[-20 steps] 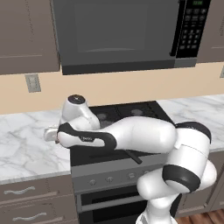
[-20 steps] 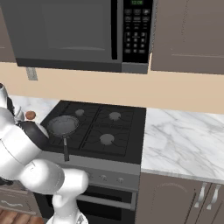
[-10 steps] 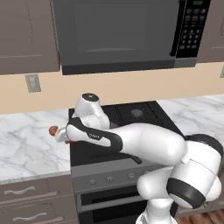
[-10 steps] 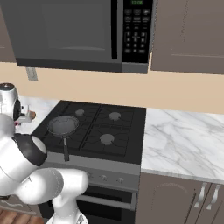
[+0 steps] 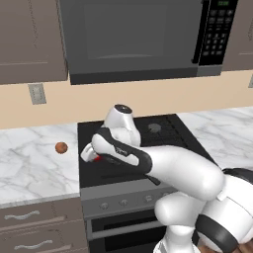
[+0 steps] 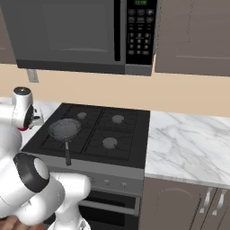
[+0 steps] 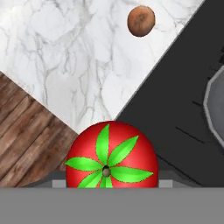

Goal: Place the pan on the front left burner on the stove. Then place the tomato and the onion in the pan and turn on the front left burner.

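Tomato [image 7: 111, 155] pinched in tool [image 5: 91, 154] over stove's [image 6: 121, 134] left edge, onion [image 5: 61, 147] on counter [image 5: 29, 163] nearby, pan [image 6: 64, 129] on front-left burner.

Reaches from the base forward and left, elbow bent, forearm slanting down. Gripper [image 5: 95, 155] points downward at the left end of the reach, jaws clamped on the tomato [image 7: 111, 155], carried aloft between them, green stem facing the hand.

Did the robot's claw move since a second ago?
Yes. In the left base view the claw has swung right, off the counter and onto the stove's left edge, carrying the tomato away from the onion.
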